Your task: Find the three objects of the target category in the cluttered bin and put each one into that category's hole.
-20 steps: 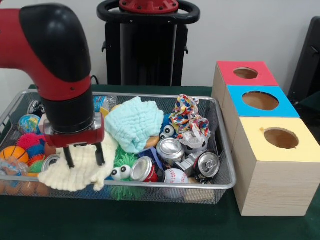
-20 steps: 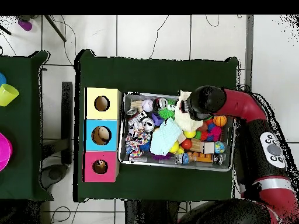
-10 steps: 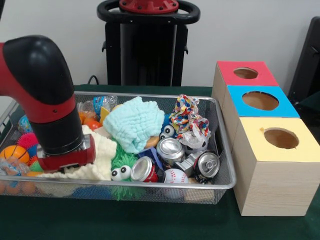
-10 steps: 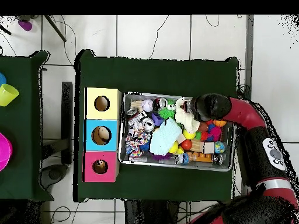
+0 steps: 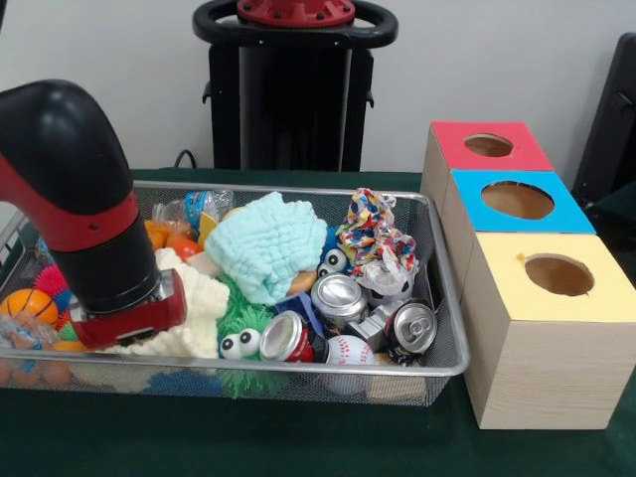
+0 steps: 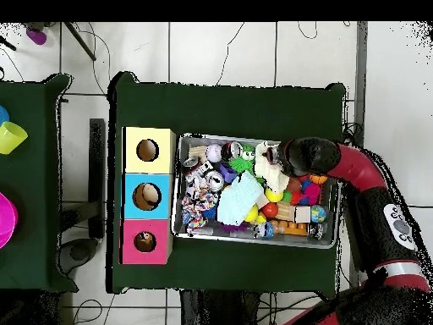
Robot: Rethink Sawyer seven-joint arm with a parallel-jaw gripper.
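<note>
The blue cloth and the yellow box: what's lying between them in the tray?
In the front view, cans, a baseball, a colourful rag and the tray's mesh wall lie between blue cloth and yellow box.

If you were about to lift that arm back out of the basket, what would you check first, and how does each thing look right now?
1. Gripper pressed into the pale yellow cloth: ok.
2. Fingers closed on the cloth: cannot tell, they are buried.
3. Only the cloth caught, not the neighbouring toys: cannot tell.
4. Holes in the red box, blue box and yellow box unblocked: ok.
5. Wire basket beside the boxes: ok.
</note>
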